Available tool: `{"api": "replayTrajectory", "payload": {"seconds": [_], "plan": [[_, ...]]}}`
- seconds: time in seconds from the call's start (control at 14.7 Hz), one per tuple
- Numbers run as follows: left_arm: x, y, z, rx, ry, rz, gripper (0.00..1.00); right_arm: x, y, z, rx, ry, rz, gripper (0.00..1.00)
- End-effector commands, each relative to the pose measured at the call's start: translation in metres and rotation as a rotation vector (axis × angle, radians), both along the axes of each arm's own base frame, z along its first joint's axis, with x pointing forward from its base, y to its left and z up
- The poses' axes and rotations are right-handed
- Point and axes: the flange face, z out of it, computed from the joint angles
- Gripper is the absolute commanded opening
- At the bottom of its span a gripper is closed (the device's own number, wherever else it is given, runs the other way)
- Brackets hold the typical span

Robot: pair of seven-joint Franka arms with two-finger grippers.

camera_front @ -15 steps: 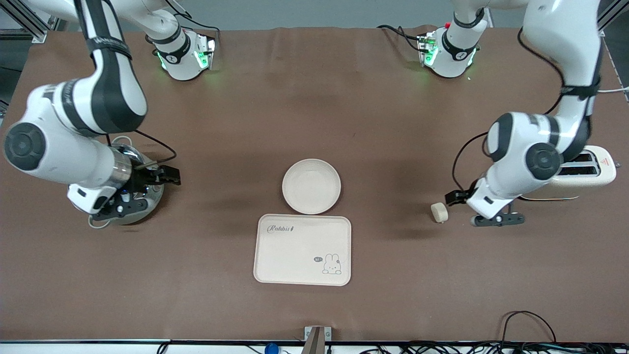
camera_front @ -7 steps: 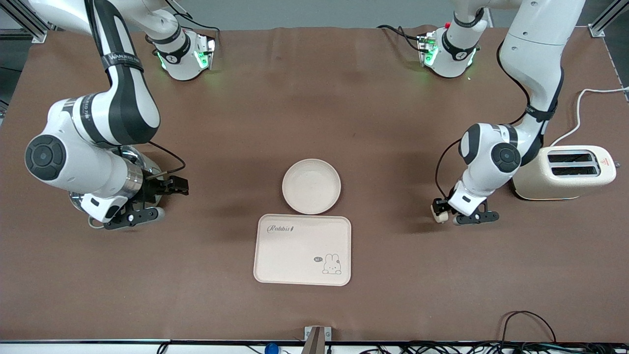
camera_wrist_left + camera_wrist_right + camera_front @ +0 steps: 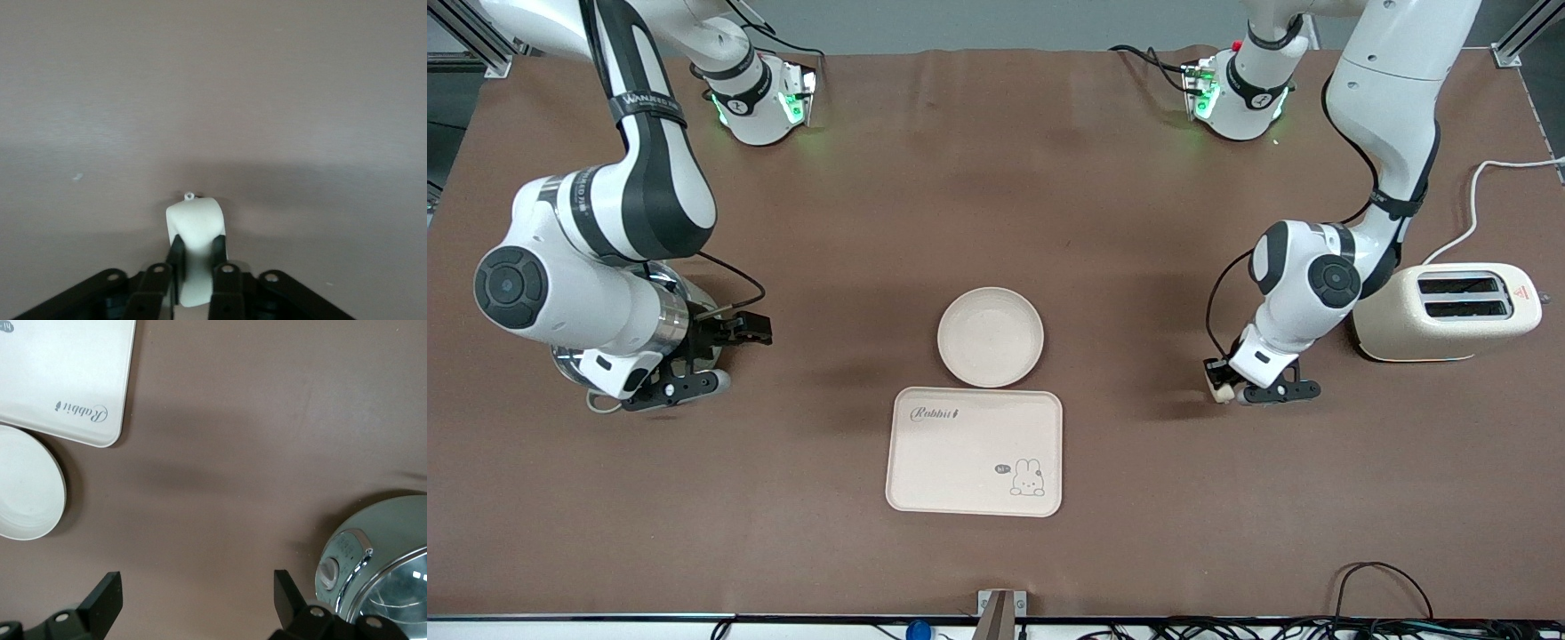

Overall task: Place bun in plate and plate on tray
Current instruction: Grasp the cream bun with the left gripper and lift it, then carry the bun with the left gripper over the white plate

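A: Where is the bun [image 3: 1217, 388] right now?

B: At about four o'clock from the plate [image 3: 991, 337], toward the left arm's end of the desk [image 3: 996, 178], well clear of the toaster [image 3: 1449, 311]. The left hand [image 3: 1224, 386] is down on it, fingers pinched tight against its two sides. Whether it has left the desk I can't tell.

A: How will it handle?

B: I'd judge it light and fairly soft. In the left wrist view the bun [image 3: 196, 243] bulges past the fingertips [image 3: 177, 257] without flattening much, so it has some body. It looks smooth, so a squeeze across the middle of the stub is safest; a grip near an end might squirt it out.

A: Which way does it point?

B: In the wrist view its long axis runs straight out from between the fingers, rounded end away from the hand. In the front view too little of it shows to give a clock direction.

A: And the other arm?

B: The right hand [image 3: 707, 360] waits with its fingers spread wide, holding nothing, over a shiny metal pot [image 3: 383, 563] at nine o'clock from the plate. The tray [image 3: 975, 452] lies at six o'clock from the plate, nearly touching its rim; both are bare.
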Motion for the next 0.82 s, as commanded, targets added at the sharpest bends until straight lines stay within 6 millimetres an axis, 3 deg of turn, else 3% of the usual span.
{"api": "replayTrajectory", "payload": {"seconds": [0.0, 0.2, 0.27, 0.48, 0.61, 0.68, 0.75], "plan": [[-0.008, -0.045, 0.035, -0.034, 0.016, -0.033, 0.16, -0.006, 0.008, 0.018, 0.027, -0.011, 0.018, 1.0], [-0.017, -0.136, 0.072, -0.051, 0.124, 0.083, 0.15, -0.006, 0.016, 0.023, 0.028, -0.026, 0.03, 1.0], [-0.03, -0.181, 0.08, -0.06, 0.137, 0.113, 0.15, -0.006, 0.015, 0.032, 0.03, -0.037, 0.032, 1.0], [-0.074, -0.294, 0.062, -0.069, 0.16, 0.121, 0.15, -0.006, 0.007, 0.046, 0.038, -0.062, 0.019, 1.0], [-0.076, -0.334, 0.045, -0.09, 0.172, 0.165, 0.16, -0.006, 0.005, 0.052, 0.039, -0.069, 0.016, 1.0], [-0.083, -0.353, 0.036, -0.097, 0.181, 0.184, 0.2, -0.006, 0.0, 0.054, 0.039, -0.071, 0.01, 1.0], [-0.089, -0.367, 0.029, -0.099, 0.187, 0.192, 0.4, -0.006, -0.005, 0.056, 0.042, -0.074, 0.002, 1.0]]}}
